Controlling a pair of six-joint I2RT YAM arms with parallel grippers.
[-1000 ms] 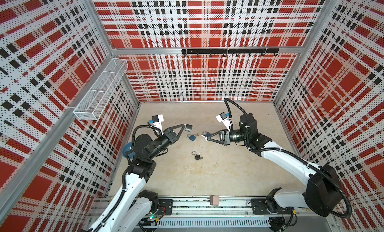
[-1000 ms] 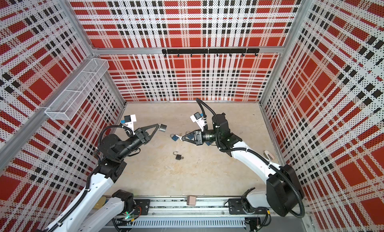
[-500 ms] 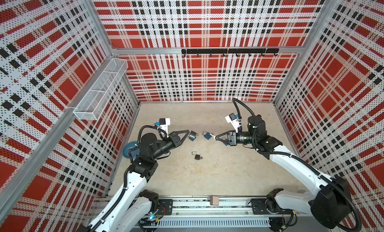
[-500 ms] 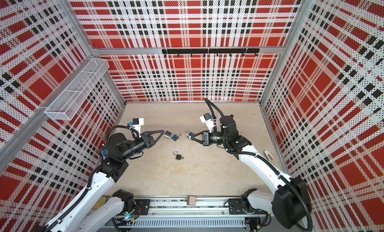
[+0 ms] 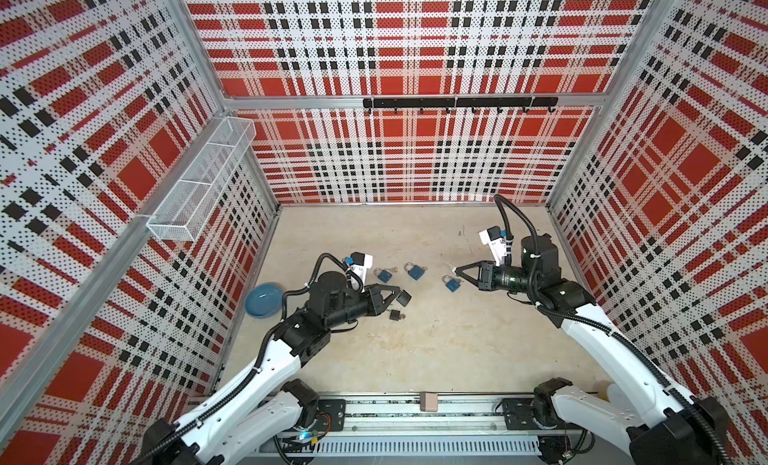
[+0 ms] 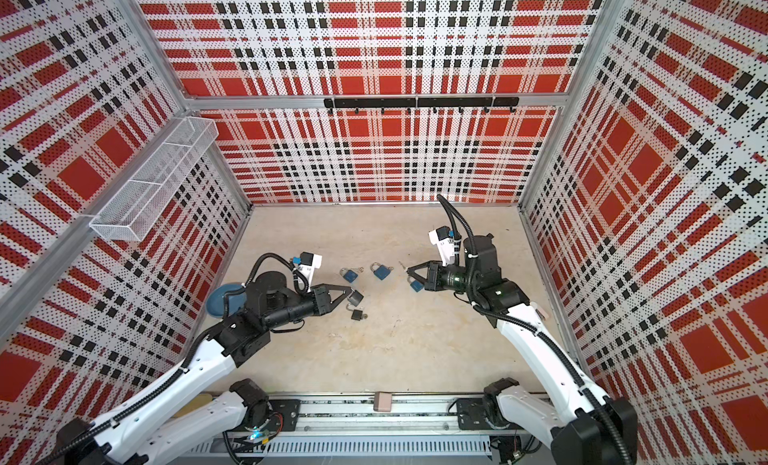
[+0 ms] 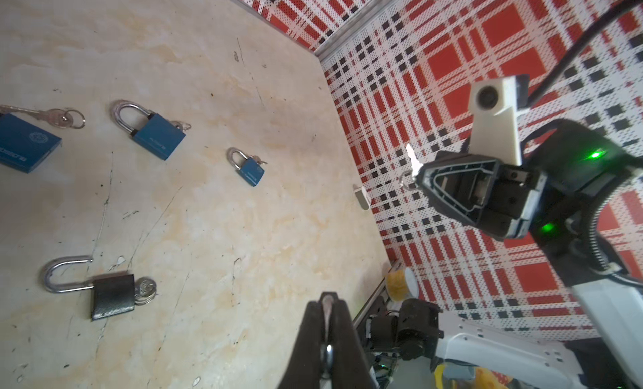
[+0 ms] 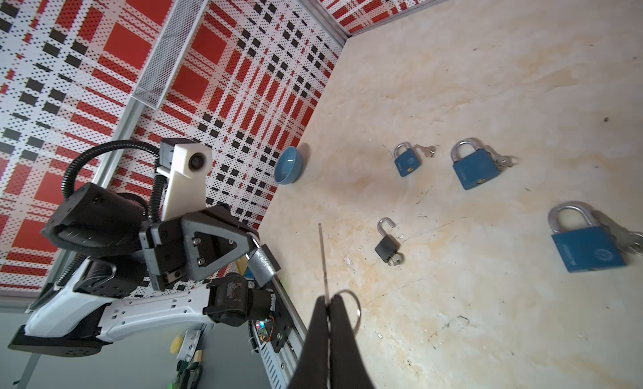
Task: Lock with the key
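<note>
Right wrist view: right gripper (image 8: 328,302) is pinching the key (image 8: 323,258), its blade sticking out past the tips.
Lock: the lock (image 8: 264,265) is hanging from the left gripper (image 8: 251,245), which is clamping its shackle, above the table's (image 5: 415,359) left half.
Axis: the blade is pointing toward the left edge.
Relation: the lock is hanging ahead, well apart, slightly off-line toward the front edge.
Keyhole: I cannot tell which way it is facing.

No text can be read clearly. In the left wrist view, the blue padlock cut by the picture's edge (image 7: 24,143) bears a raised brand word and a round emblem, both too blurred to spell. The neighbouring blue padlock (image 7: 158,137) carries fainter lettering, likewise illegible.
</note>
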